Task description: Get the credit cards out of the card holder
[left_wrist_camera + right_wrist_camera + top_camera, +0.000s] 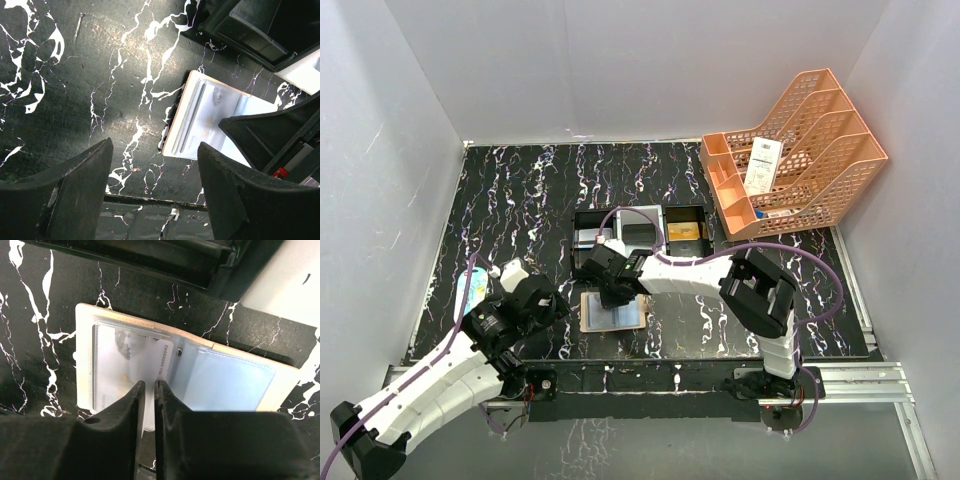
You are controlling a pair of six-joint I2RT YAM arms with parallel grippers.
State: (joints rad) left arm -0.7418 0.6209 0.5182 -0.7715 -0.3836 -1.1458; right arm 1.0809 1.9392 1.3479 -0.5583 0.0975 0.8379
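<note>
The card holder (612,312) lies open on the black marbled table, tan rim around pale bluish slots (225,380). A pale credit card (150,357) with printed digits sticks partway out of its left slot. My right gripper (149,386) is down on the card holder, its jaws almost together with that card's thin edge between them. My left gripper (155,145) hovers open just left of the card holder (210,120), over bare table, holding nothing. A gold credit card (685,232) lies in the tray's right compartment.
A black three-compartment tray (642,212) stands right behind the card holder. An orange file rack (810,170) with a white receipt (762,165) is at the back right. A pale blue flat thing (467,290) lies at the table's left edge.
</note>
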